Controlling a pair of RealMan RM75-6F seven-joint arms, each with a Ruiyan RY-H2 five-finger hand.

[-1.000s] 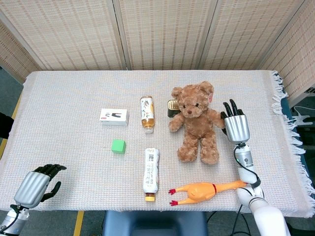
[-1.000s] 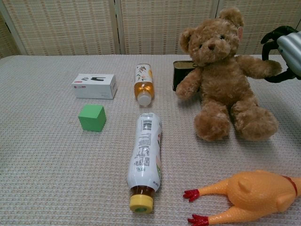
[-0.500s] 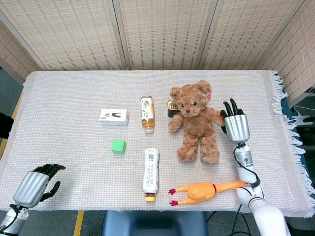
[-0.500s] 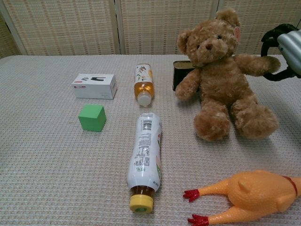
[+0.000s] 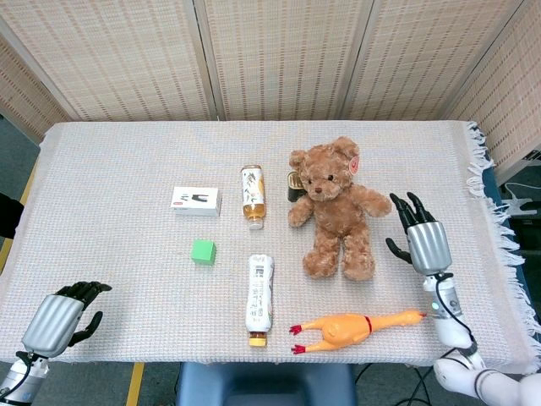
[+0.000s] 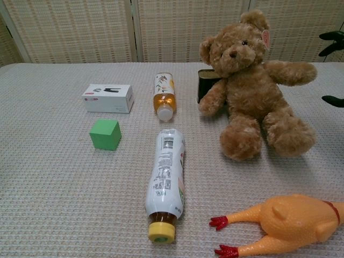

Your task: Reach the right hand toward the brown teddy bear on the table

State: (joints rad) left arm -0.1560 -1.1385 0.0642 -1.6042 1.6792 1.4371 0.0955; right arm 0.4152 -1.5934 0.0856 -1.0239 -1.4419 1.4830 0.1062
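The brown teddy bear [image 5: 335, 205] [image 6: 253, 86] sits upright at the table's centre right, arms spread, a pink tag on its ear. My right hand [image 5: 423, 236] hovers just right of the bear's outstretched arm, fingers spread and holding nothing, with a small gap to the paw. In the chest view only its dark fingertips [image 6: 331, 36] show at the right edge. My left hand [image 5: 57, 318] rests at the front left corner with its fingers curled in, empty.
A dark tin [image 5: 294, 186] stands behind the bear. A tea bottle [image 5: 252, 195], a white box [image 5: 196, 201], a green cube [image 5: 203, 251] and a lying white bottle [image 5: 259, 299] fill the middle. A rubber chicken [image 5: 355, 327] lies near the front edge, below my right hand.
My right hand has let go of the bear's arm, pulling back right and toward the front edge. The bear has shifted slightly left. My left hand stayed put.
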